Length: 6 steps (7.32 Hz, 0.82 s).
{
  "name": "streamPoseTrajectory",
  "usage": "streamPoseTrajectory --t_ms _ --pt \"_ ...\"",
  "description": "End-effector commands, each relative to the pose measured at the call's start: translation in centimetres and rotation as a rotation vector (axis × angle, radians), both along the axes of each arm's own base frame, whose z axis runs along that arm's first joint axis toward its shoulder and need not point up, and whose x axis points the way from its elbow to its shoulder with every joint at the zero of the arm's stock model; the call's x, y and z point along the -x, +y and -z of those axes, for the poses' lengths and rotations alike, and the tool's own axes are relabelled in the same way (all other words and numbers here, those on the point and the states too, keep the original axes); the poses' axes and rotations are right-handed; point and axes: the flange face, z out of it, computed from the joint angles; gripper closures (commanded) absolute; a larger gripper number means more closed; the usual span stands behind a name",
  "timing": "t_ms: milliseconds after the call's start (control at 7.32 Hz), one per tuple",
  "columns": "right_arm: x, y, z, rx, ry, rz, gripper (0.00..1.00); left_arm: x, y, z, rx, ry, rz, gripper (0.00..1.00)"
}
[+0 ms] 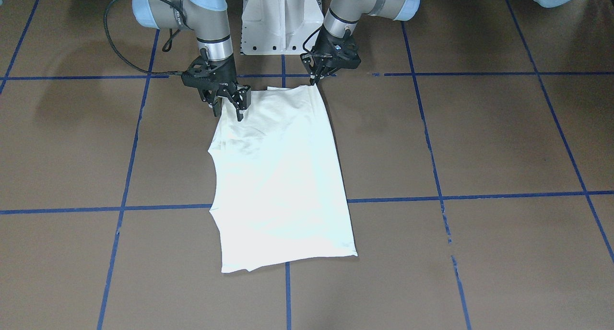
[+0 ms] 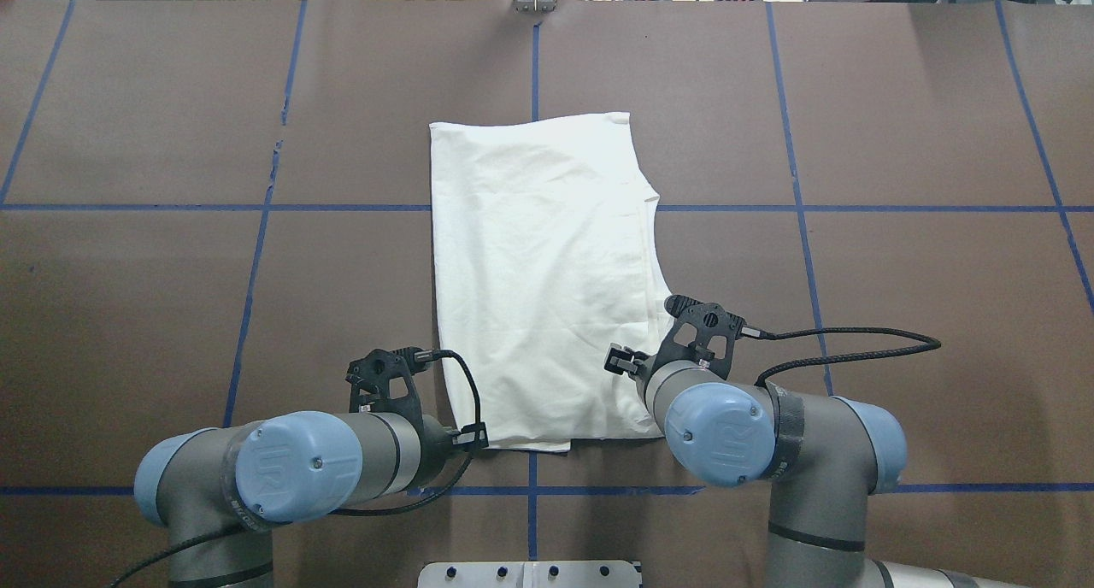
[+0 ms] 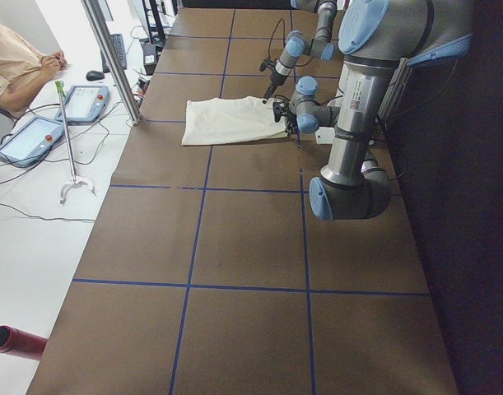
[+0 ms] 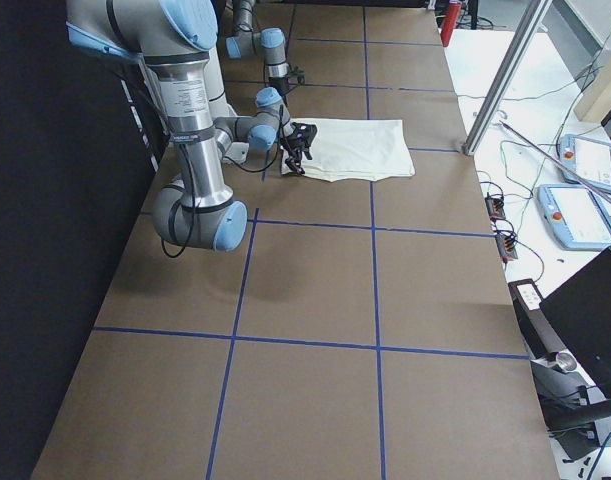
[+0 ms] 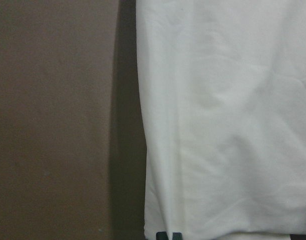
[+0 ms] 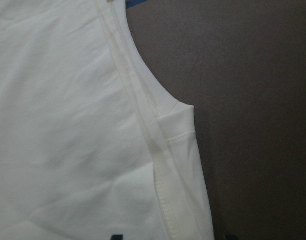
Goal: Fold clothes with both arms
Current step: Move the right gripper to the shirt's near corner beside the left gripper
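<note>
Brown matting is covering the table (image 2: pixel 855 101), with blue tape lines (image 2: pixel 795 208) crossing it in a grid. Near the middle the shirt (image 2: pixel 538 272) is lying flat and folded into a long panel, plain cream side facing up, running from the robot's edge out toward the far side. Both arms are reaching down to the shirt's near end: the left arm (image 2: pixel 359 455) is coming to its left near corner and the right arm (image 2: pixel 803 451) to its right near edge. The left gripper (image 1: pixel 319 79) is touching that corner, and its dark tips are showing close together at the bottom of its wrist view, so its jaws are looking shut. The right gripper (image 1: pixel 229 111) is standing wide apart, its fingertips (image 6: pixel 116 236) straddling the stitched seam (image 6: pixel 142 130) at the shirt's edge. Each arm's light-blue joint cap (image 2: pixel 286 468) is bearing a raised "UR" mark.
</note>
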Motion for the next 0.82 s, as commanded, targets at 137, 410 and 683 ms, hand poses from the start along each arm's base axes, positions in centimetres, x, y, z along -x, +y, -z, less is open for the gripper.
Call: streamPoseTrajectory --t_ms 137,410,683 --pt "0.22 0.28 -0.39 -0.005 0.009 -0.002 0.3 0.01 0.0 0.08 0.0 0.002 0.0 1.0" --pt "0.52 0.16 -0.8 -0.012 0.02 -0.011 0.33 0.01 0.0 0.1 -0.001 0.003 0.0 1.0" --pt "0.5 0.17 -0.87 -0.006 0.016 -0.017 0.34 -0.01 0.02 0.19 0.0 0.005 -0.001 1.0"
